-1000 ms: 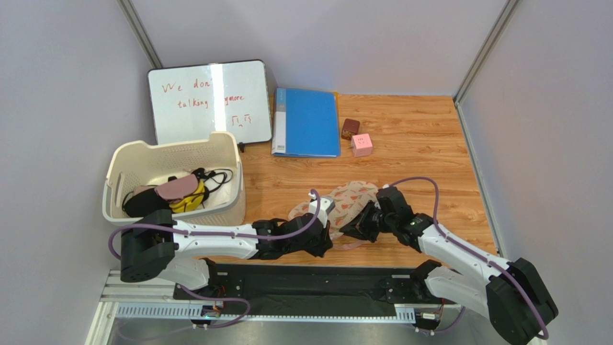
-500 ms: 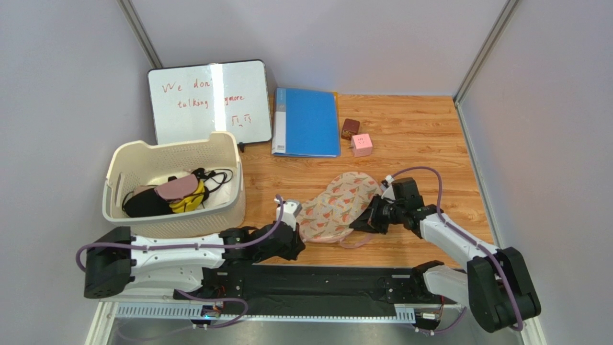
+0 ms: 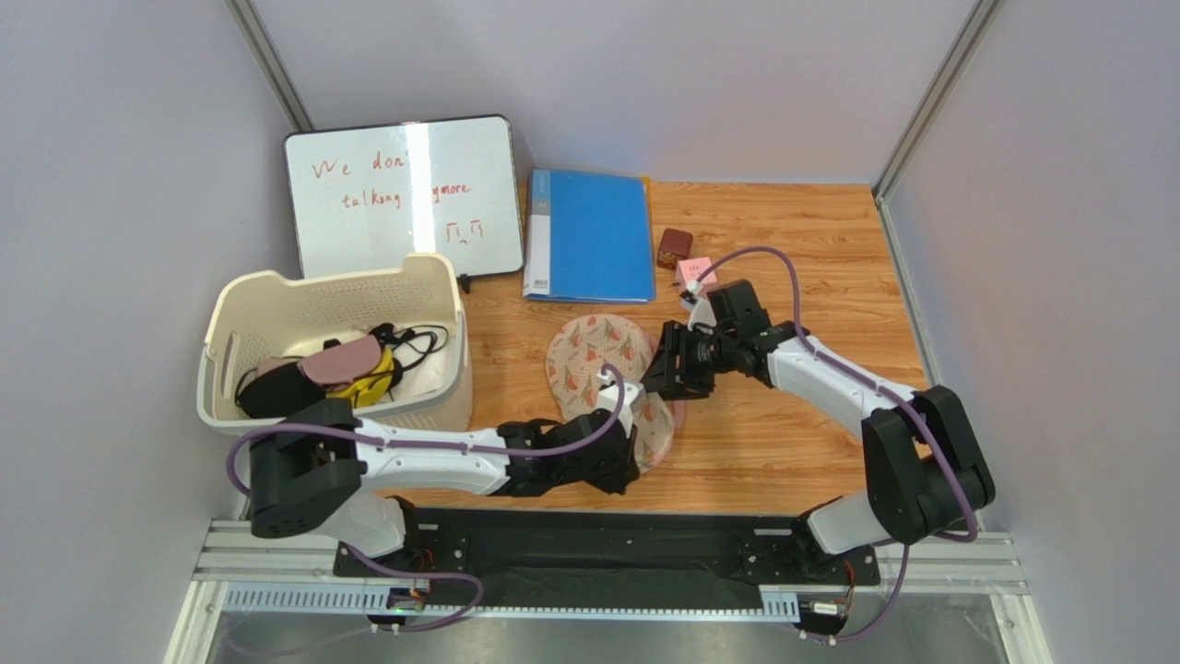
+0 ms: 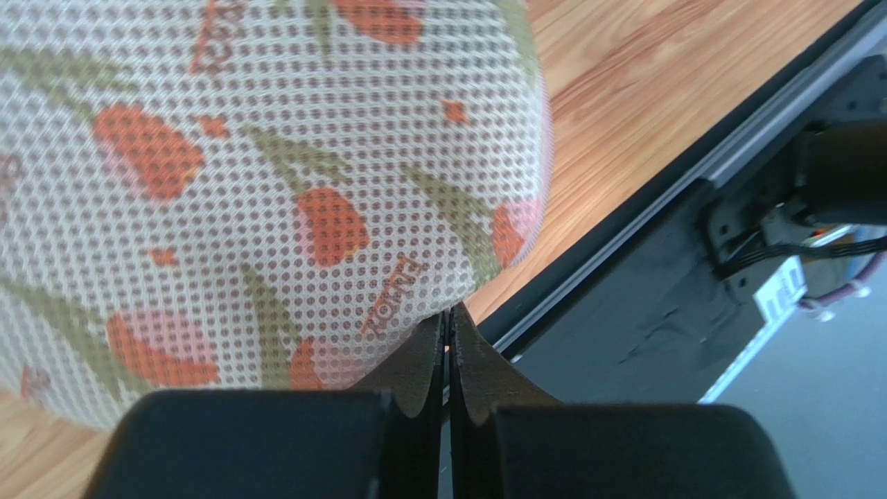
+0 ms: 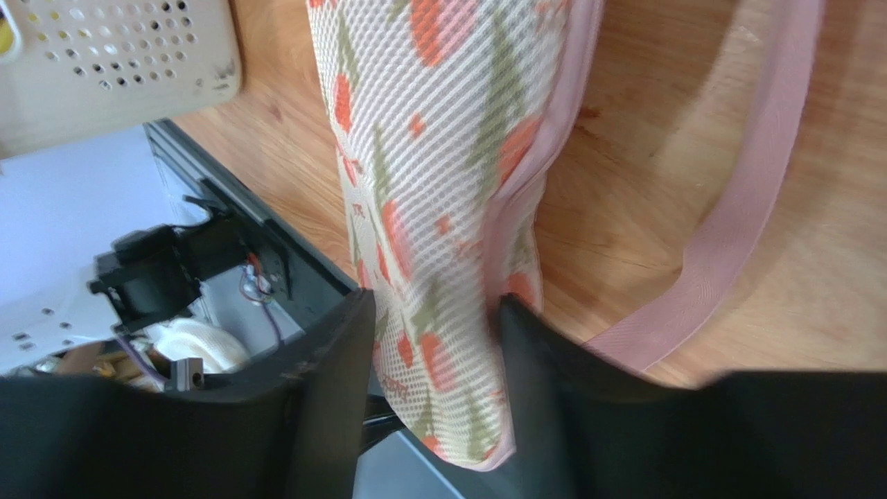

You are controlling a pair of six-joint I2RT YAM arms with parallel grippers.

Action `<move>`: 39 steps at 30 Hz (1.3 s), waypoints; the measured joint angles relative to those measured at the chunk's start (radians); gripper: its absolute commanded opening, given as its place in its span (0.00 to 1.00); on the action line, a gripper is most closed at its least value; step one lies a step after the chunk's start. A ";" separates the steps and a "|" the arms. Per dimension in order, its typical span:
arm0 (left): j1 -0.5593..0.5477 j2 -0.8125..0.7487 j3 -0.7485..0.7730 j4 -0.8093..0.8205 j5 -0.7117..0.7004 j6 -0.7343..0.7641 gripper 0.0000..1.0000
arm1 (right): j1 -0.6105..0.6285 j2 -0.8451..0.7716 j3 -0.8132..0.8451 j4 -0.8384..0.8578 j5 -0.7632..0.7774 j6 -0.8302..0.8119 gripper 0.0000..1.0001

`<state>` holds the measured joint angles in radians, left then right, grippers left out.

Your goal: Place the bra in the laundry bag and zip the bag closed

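The laundry bag (image 3: 589, 353) sits mid-table (image 3: 803, 277), right of the basket (image 3: 236, 311), btwn the 2 grippers. L gripper (image 4: 450, 317) is closed, tips pinching the bag's near edge. R gripper (image 5: 432, 312) has jaws apart w/ the bag's right edge btwn its 2 fingers, unclamped. Pink loop (image 5: 750, 208) trails on the wood alongside.

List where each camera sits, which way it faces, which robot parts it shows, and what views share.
Top external: above and behind the bases, looking down on the wooden table; both arms, left claw and right claw show.
Left wrist: on the left arm, facing along its shut fingers to the beige-pink, red-and-green printed mesh laundry bag they pinch.
Right wrist: on the right arm, facing past its parted fingers, which straddle the bag, toward the cream plastic basket.
Shared: all three views show the bag.
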<state>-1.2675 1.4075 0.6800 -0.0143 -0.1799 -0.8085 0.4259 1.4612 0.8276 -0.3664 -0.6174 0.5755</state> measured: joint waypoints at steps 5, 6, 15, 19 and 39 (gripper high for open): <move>0.012 0.104 0.079 0.062 0.038 0.006 0.00 | -0.043 -0.070 -0.014 -0.089 0.057 -0.034 0.87; 0.014 0.114 0.087 0.066 0.041 0.007 0.00 | -0.055 -0.105 -0.032 -0.112 0.073 -0.036 0.89; 0.026 0.122 0.100 0.071 0.042 0.015 0.00 | -0.080 -0.486 -0.197 -0.258 0.151 -0.014 0.86; 0.026 0.122 0.108 0.071 0.048 0.021 0.00 | -0.074 -0.546 -0.308 -0.209 0.104 0.066 0.75; 0.026 0.096 0.095 0.056 0.043 0.023 0.00 | -0.059 -0.404 -0.388 0.059 0.047 0.226 0.00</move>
<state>-1.2415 1.5036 0.7746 0.0414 -0.1371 -0.7860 0.3668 1.0573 0.4397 -0.3073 -0.5705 0.8013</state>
